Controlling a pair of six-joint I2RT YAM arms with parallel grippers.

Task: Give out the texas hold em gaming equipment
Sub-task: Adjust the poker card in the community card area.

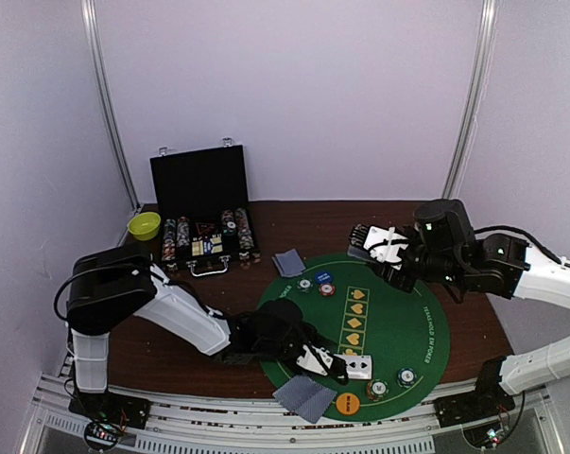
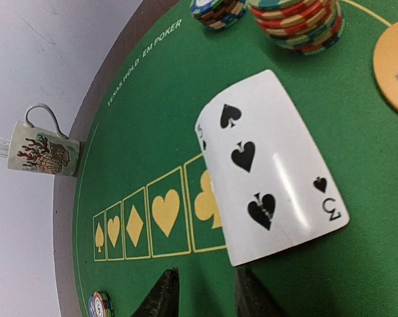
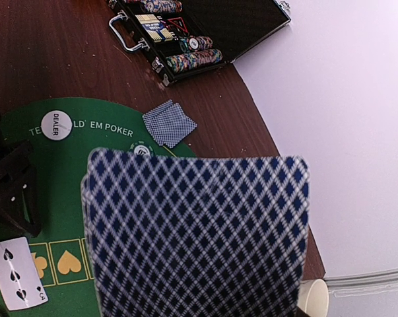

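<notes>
We find the left gripper (image 2: pixel 202 277) with its dark tapered fingers parted narrowly over the round green felt mat (image 1: pixel 412 326). Nothing sits between them, and they are just beside the glossy white three of spades (image 2: pixel 271 168), which lies face up, partly covering the printed club box (image 2: pixel 205 205). The right gripper (image 1: pixel 387 248) is clamped on a squared deck of cards (image 3: pixel 195 238), diamond-lattice backs showing, over the mat's far edge. Ridged striped chip stacks (image 2: pixel 298 20) and a flat orange disc (image 2: pixel 397 66) rest near the three.

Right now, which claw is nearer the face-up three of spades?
Left. The left claw sits right beside the three of spades at the near edge of the mat; the right claw is at the far edge, holding a card deck.
</notes>
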